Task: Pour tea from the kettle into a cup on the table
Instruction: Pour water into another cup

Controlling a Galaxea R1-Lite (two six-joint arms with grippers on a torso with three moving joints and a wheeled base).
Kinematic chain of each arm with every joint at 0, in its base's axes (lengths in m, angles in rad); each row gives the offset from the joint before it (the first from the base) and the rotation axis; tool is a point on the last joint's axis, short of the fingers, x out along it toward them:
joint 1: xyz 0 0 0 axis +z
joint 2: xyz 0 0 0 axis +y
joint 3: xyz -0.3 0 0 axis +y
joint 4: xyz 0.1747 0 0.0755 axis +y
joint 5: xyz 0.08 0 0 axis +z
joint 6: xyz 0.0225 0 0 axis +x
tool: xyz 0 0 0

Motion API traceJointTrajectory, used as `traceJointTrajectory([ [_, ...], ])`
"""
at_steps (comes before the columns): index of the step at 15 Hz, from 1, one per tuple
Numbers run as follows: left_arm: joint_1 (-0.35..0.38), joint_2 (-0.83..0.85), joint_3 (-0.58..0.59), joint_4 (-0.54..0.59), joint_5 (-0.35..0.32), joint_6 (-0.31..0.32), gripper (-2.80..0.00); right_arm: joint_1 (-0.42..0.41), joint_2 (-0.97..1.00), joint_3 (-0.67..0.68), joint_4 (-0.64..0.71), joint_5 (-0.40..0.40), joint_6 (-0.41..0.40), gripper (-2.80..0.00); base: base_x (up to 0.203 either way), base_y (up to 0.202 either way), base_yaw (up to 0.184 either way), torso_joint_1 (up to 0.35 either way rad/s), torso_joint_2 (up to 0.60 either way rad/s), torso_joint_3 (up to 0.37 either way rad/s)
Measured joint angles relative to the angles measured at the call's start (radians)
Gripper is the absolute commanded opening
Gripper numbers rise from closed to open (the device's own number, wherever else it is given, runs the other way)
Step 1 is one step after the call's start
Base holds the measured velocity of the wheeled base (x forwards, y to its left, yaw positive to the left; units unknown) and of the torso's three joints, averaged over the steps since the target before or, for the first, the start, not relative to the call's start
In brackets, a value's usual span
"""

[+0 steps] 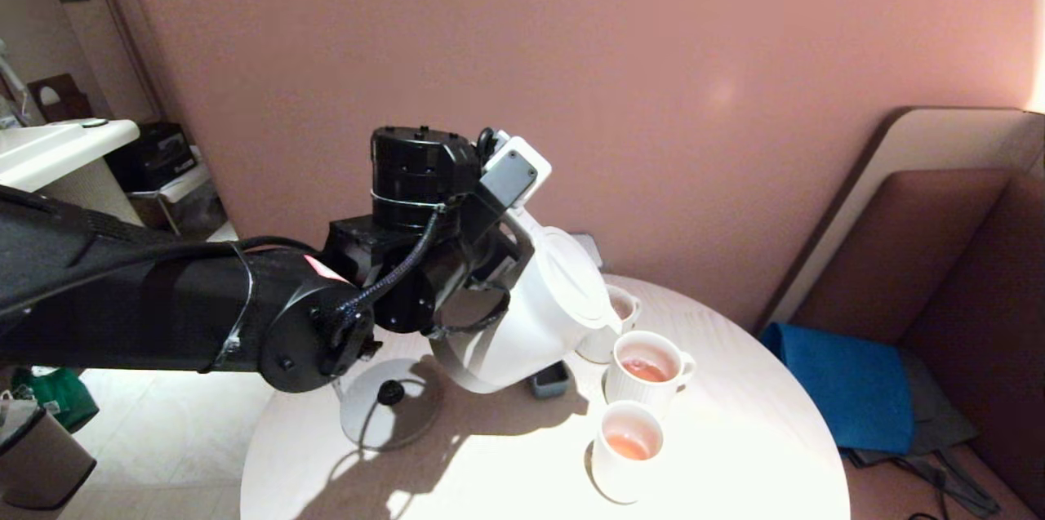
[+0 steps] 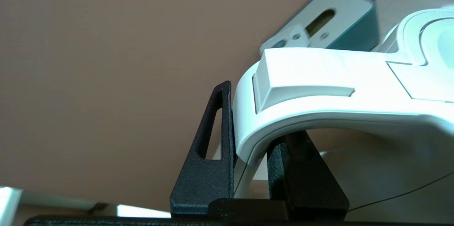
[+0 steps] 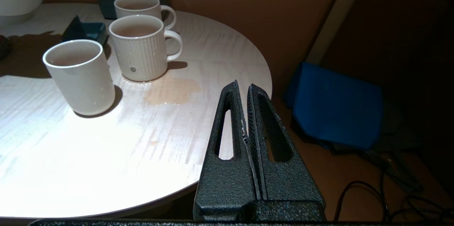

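Left claw (image 2: 250, 169): clamped on the loop handle of the kettle (image 1: 531, 316), one finger either side of the handle's bend; seen plainly in the left wrist view.
Kettle: held clear of the bench (image 1: 735, 455), tilted forward with the spout low, lid facing up and to the robot's right.
Spout relation: spout tip sits just above the rim of the ribbed mug (image 1: 647, 373), the middle one of three, with the far mug (image 1: 614, 324) partly hidden behind the kettle body.
Kettle axis: runs from the handle at the claw down to the spout, slanting toward the robot's right and toward the mugs.
Tea (image 1: 645, 371): orange-red liquid visible in the ribbed mug and in the plain cup (image 1: 627, 455) nearest the robot; no stream can be made out at the spout.
Spill: a pale brown patch (image 3: 172, 90) lies on the bench beside the ribbed mug.
Kettle base disc (image 1: 388, 404): on the bench below the left arm, vacant.
Right claw (image 3: 246, 112): fingers pressed together, holding nothing, off the bench edge on the robot's right; idle.
Judgement: pour appears at or near its end; the coming move turns on keeping the spout over the mug mouth while the kettle is righted.
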Motion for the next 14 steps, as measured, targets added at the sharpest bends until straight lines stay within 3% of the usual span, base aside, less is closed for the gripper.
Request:
traceJointTrajectory([
  [7, -0.001, -0.06, 0.104, -0.007, 0.0, 0.033, -2.8, -0.001, 0.0, 0.0, 0.0, 0.0, 0.0, -2.8, 0.0, 0.0, 0.0, 0.0, 0.0, 0.0],
  [14, -0.01, -0.067, 0.131, -0.009, 0.0, 0.049, -2.8, 0.0, 0.0, 0.0, 0.0, 0.0, 0.0, -2.8, 0.0, 0.0, 0.0, 0.0, 0.0, 0.0],
])
